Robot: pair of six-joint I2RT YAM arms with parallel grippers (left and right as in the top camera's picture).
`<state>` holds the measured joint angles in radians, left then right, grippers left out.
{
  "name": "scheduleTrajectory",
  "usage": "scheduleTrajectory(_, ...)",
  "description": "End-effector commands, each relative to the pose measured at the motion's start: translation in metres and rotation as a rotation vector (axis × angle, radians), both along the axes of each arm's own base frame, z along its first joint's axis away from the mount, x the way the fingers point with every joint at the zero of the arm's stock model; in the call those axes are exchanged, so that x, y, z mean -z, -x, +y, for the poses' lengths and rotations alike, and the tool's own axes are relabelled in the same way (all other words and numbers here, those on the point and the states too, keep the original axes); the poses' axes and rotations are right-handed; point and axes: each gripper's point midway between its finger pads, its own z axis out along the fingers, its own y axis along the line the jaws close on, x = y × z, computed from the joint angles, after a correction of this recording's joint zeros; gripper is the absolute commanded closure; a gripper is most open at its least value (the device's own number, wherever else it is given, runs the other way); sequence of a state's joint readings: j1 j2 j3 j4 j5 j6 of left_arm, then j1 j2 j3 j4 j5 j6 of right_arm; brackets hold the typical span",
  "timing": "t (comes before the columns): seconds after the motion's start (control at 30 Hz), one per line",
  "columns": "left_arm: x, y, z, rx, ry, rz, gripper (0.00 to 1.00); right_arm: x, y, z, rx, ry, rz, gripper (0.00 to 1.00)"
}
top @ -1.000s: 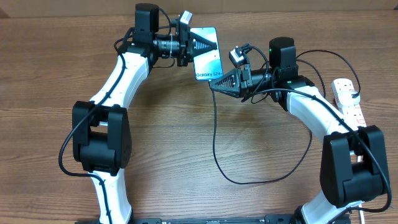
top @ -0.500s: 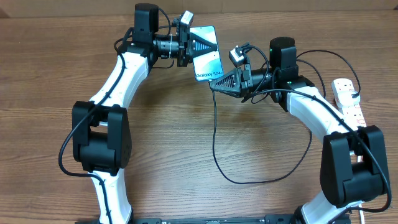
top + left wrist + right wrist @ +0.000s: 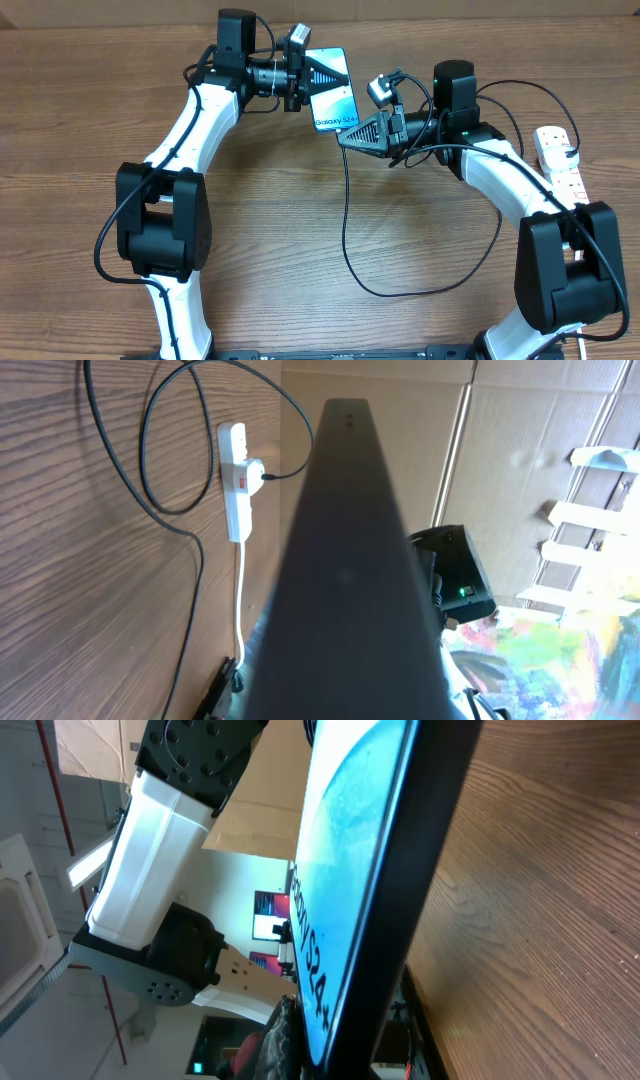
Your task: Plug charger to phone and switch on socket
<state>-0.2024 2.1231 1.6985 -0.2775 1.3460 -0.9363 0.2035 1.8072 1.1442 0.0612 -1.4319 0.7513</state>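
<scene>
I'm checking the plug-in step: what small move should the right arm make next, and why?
Probably open the right gripper at the "Galaxy" end of the slim blue-screened smartphone, letting go of the cable. The left gripper holds that phone, and the thin black charger cable trails from the shut right gripper just beside that end, apparently plugged in.

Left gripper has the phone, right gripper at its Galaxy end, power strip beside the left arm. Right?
Not quite: the power strip lies beside the right arm, as the overhead view shows. The left gripper does have the phone, with the right gripper at its Galaxy end.
</scene>
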Motion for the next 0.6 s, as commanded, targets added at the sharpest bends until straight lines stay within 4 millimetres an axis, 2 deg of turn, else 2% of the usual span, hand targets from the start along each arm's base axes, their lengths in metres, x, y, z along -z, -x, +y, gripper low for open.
scheduleTrajectory(0.0, -0.0311, 0.0714, -0.0473, 0.307, 0.149, 0.036, 0.96, 0.0006, -0.0426, -0.0044, 0.211, 0.095, -0.109, 0.96)
scheduleTrajectory(0.5, -0.0311, 0.0771, -0.0542, 0.326, 0.150, 0.027, 0.96, 0.0040, -0.0510, -0.0063, 0.266, 0.118, -0.053, 0.96)
scheduleTrajectory(0.53, -0.0311, 0.0771, -0.0542, 0.326, 0.150, 0.027, 0.96, 0.0039, -0.0508, -0.0062, 0.265, 0.117, -0.053, 0.83)
scheduleTrajectory(0.57, -0.0311, 0.0771, -0.0542, 0.326, 0.150, 0.027, 0.96, 0.0036, -0.0501, -0.0061, 0.262, 0.115, -0.053, 0.61)
